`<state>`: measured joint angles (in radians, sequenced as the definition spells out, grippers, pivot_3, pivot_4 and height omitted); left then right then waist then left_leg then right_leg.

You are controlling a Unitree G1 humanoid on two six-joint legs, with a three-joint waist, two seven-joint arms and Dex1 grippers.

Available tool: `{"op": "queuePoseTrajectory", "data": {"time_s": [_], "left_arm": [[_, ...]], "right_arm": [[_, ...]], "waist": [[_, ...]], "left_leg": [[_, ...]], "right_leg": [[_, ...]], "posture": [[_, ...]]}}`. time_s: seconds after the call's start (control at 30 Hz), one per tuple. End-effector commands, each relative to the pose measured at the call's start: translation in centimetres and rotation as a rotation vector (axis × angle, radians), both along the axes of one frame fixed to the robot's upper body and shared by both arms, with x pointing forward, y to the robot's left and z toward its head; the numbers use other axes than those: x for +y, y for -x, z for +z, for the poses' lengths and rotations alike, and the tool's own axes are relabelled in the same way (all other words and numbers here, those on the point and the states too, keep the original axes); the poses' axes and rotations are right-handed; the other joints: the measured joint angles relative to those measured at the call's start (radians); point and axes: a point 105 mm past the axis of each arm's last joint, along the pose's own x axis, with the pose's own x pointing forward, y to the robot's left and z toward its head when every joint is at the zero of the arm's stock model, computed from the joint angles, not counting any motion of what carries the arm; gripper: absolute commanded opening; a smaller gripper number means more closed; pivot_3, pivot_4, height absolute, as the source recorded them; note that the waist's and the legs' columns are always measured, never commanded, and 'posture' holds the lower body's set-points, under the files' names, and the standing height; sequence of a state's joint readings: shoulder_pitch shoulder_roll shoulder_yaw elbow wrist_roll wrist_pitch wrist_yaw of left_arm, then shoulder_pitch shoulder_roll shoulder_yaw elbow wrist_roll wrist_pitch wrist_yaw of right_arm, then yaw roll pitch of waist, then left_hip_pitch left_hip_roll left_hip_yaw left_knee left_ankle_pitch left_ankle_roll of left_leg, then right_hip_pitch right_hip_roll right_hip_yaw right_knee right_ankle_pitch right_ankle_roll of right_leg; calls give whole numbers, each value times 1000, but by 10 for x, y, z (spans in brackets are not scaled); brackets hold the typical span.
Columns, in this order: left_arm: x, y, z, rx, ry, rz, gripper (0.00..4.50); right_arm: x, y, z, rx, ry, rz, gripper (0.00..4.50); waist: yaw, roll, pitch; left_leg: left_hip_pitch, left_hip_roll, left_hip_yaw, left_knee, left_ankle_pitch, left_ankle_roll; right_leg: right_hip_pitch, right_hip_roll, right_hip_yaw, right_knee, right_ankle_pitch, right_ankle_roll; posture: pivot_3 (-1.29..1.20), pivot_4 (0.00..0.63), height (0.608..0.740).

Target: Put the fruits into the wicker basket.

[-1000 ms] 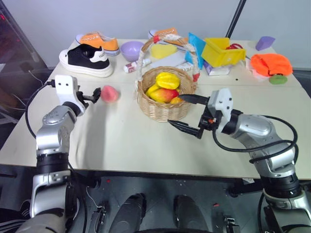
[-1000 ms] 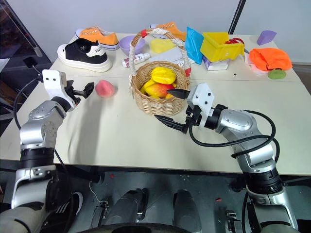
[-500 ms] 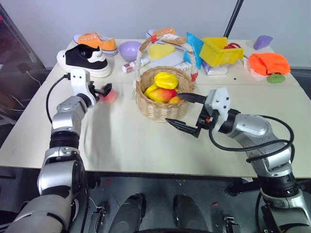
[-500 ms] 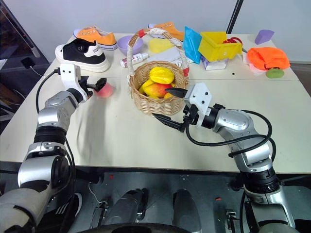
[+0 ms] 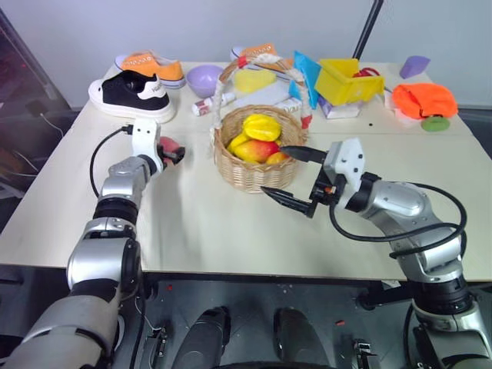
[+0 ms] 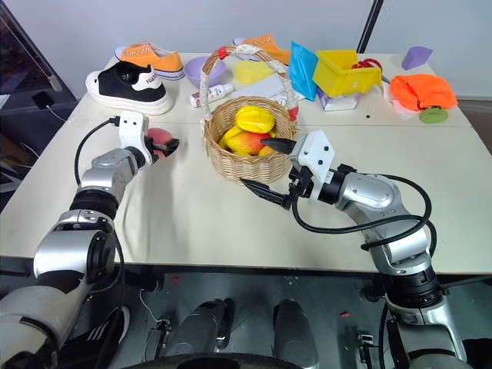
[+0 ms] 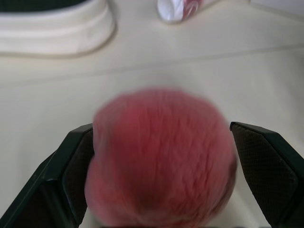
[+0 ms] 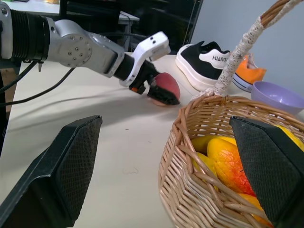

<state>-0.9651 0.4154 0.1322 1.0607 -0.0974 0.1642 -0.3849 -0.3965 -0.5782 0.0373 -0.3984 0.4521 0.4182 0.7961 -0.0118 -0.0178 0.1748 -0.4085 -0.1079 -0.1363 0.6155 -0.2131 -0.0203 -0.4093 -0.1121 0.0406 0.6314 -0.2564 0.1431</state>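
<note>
With several fruits already in the wicker basket (image 5: pixel 257 157) at frame centre, the left gripper (image 5: pixel 175 153) stands spread around the peach (image 7: pixel 161 159) left of it, needing closure next, while the right gripper (image 5: pixel 296 178) hangs apart beside the basket.

- Table (image 6: pixel 231 223): cream top, seam across the far part, near half bare.
- Peach (image 6: pixel 159 141) on table, left of basket.
- Wicker basket (image 6: pixel 247 161) sits mid-table, near the seam.
- Far left: black shoe (image 6: pixel 127 81), orange shoe (image 6: pixel 150 57) behind it.
- Purple bowl (image 6: pixel 204 71) & small bottle (image 6: pixel 214 94) lying flat, behind basket.
- Far right: yellow bin (image 6: pixel 350 73), blue pack (image 6: pixel 305 71) leaning beside it, orange cloth (image 6: pixel 419 91), green bit (image 6: pixel 433 116) just by cloth, purple wedge (image 6: pixel 419 57) at back corner.
</note>
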Motion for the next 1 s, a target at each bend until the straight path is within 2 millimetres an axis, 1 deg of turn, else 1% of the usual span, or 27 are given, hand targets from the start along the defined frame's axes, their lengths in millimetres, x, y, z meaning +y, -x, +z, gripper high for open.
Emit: {"op": "queuePoseTrajectory", "data": {"time_s": [0.03, 0.07, 0.1, 0.13, 0.17, 0.2, 0.4, 0.47, 0.5, 0.53, 0.6, 0.63, 0.7, 0.73, 0.8, 0.87, 0.93, 1.0], "left_arm": [[1, -3, 13, -43, -16, 2, 4465], [0, -3, 13, -43, -9, -2, 3932], [0, -4, 14, -51, -7, 1, 3582], [0, -4, 16, -65, -3, 11, 3120], [1, -5, 18, -71, -3, 14, 2810], [1, -5, 21, -88, -6, 15, 2694], [4, -3, 38, -180, 3, 1, 2691], [-1, 2, 51, -231, 84, -59, 2691], [-2, 8, 56, -253, 90, -100, 2691], [-4, 19, 65, -294, 72, -166, 2691], [-10, 39, 76, -320, 83, -264, 2691], [-19, 53, 86, -344, 105, -346, 2691], [-36, 74, 99, -359, 150, -455, 2691], [-50, 83, 105, -367, 158, -530, 2691], [-73, 93, 113, -367, 188, -610, 2691], [-100, 95, 119, -373, 218, -664, 2691], [-125, 90, 115, -347, 228, -685, 2691], [-142, 81, 111, -326, 271, -668, 2691]], "right_arm": [[0, 5, 12, -52, -5, 4, 4500], [0, 4, 13, -54, -8, 2, 4500], [0, 4, 14, -55, -9, 1, 4500], [0, 4, 14, -55, -8, 1, 4500], [0, 4, 14, -55, -8, 1, 4500], [0, 3, 14, -55, -6, 0, 4500], [-2, 2, 13, -54, -4, 0, 4500], [-3, 2, 12, -54, -4, -3, 4500], [-4, 3, 12, -52, -5, -7, 4500], [-8, 2, 13, -53, -7, -18, 4500], [-15, 1, 14, -49, -25, -44, 4500], [-20, 0, 15, -49, -34, -64, 4500], [-30, -4, 15, -46, -53, -110, 4500], [-37, -7, 15, -50, -59, -137, 4500], [-46, -15, 17, -58, -76, -187, 4500], [-51, -20, 16, -76, -53, -214, 4500], [-49, -23, 17, -88, -50, -215, 4500], [-45, -24, 17, -93, -54, -204, 4500]], "waist": [[1, 0, 0], [0, 0, 0], [0, 0, 0], [0, 0, 0], [0, 0, 0], [0, 0, 0], [-1, 0, 0], [-1, 0, 0], [-2, 0, 0], [-5, 0, 0], [-9, 0, 0], [-8, 0, 0], [-4, 0, 0], [1, 0, 0], [8, 0, 0], [16, 0, 0], [22, 0, 0], [22, 0, 0]], "left_leg": [[0, 0, 0, 0, 0, 0], [0, 0, 0, 0, 0, 0], [0, 0, 0, 0, 0, 0], [0, 0, 0, 0, 0, 0], [0, 0, 0, 0, 0, 0], [0, 0, 0, 0, 0, 0], [0, 0, 0, 0, 0, 0], [0, 0, 0, 0, 0, 0], [0, 0, 0, 0, 0, 0], [0, 0, 0, 0, 0, 0], [0, 1, 0, -1, 0, 0], [0, 1, 0, -1, 0, 0], [0, 1, 0, -1, 0, 0], [0, 1, 0, -1, 0, 0], [0, 1, 0, 1, 0, 0], [1, 0, 0, 2, 0, 0], [1, 0, 0, 2, 0, 0], [1, 0, 0, 2, 0, 0]], "right_leg": [[0, 0, 0, 0, 0, 0], [0, 0, 0, 0, 0, 0], [0, 0, 0, 0, 0, 0], [0, 0, 0, 0, 0, 0], [0, 0, 0, 0, 0, 0], [0, 0, 0, 0, 0, 0], [0, 0, 0, 0, 0, 0], [0, 0, 0, 0, 0, 0], [0, 0, 0, 0, 0, 0], [0, 0, 0, 0, 0, 0], [-1, 0, 1, 0, 0, 0], [-2, 0, 2, 0, 0, 0], [-2, 0, 2, 1, 0, 0], [-1, 0, 2, 1, 0, 0], [0, 0, 1, 0, 0, 0], [2, 0, 1, -1, 0, 0], [3, 0, 1, -1, 0, 0], [2, 0, 1, -1, 0, 0]], "posture": [[0, 150, 740], [0, 150, 740], [0, 150, 740], [0, 150, 740], [0, 150, 740], [0, 150, 740], [0, 150, 740], [0, 150, 740], [0, 150, 740], [0, 150, 740], [0, 150, 740], [0, 150, 740], [0, 150, 740], [0, 150, 740], [0, 150, 740], [0, 150, 740], [0, 150, 740], [0, 150, 740]]}}
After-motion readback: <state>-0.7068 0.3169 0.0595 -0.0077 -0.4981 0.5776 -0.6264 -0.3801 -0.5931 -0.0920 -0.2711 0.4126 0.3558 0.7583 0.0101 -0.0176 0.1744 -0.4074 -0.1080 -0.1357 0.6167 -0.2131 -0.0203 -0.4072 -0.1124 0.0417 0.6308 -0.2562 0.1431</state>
